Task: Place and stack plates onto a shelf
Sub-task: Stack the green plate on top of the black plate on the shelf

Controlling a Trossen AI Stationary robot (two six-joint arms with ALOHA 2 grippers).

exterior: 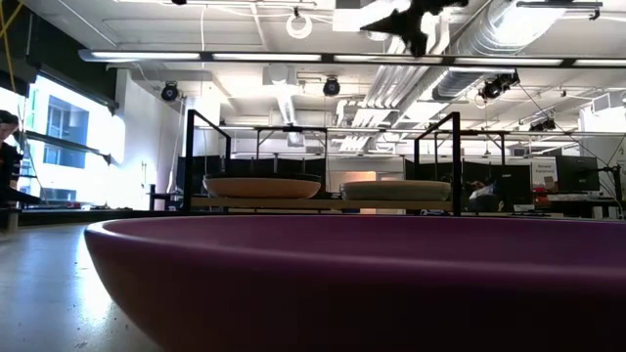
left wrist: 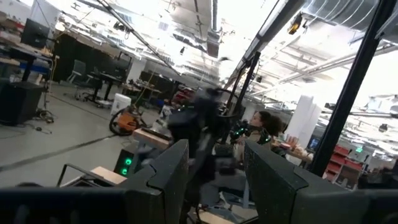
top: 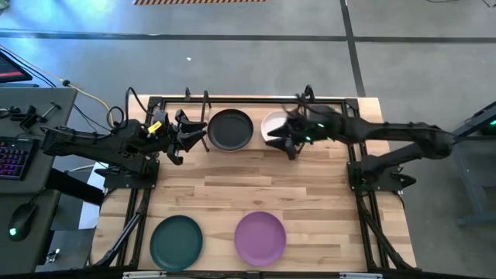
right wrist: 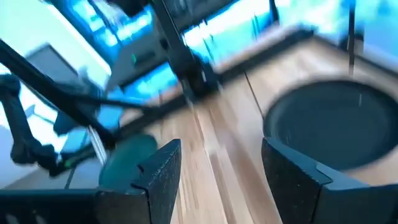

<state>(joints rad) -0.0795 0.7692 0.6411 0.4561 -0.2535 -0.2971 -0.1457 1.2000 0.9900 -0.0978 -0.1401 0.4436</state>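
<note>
two plates sit on the shelf (top: 194, 101) at the far edge of your table (top: 310, 194): the black plate (top: 231, 129) toward the left and the white plate (top: 273, 124) just beside it on the right, partly covered by your right arm. from the low view they show as two shallow stacks side by side on the board, inside the black rod frame. two more plates lie well apart from the shelf near the front edge, the dark teal plate (top: 176, 242) and the purple plate (top: 260, 238), neither touching the other. your left gripper (top: 188, 138) hovers just left of the black plate, its fingers (left wrist: 165, 174) spread with nothing between them. your right gripper (top: 285, 143) hangs at the white plate's near rim, fingers (right wrist: 158, 168) also parted and empty.
</note>
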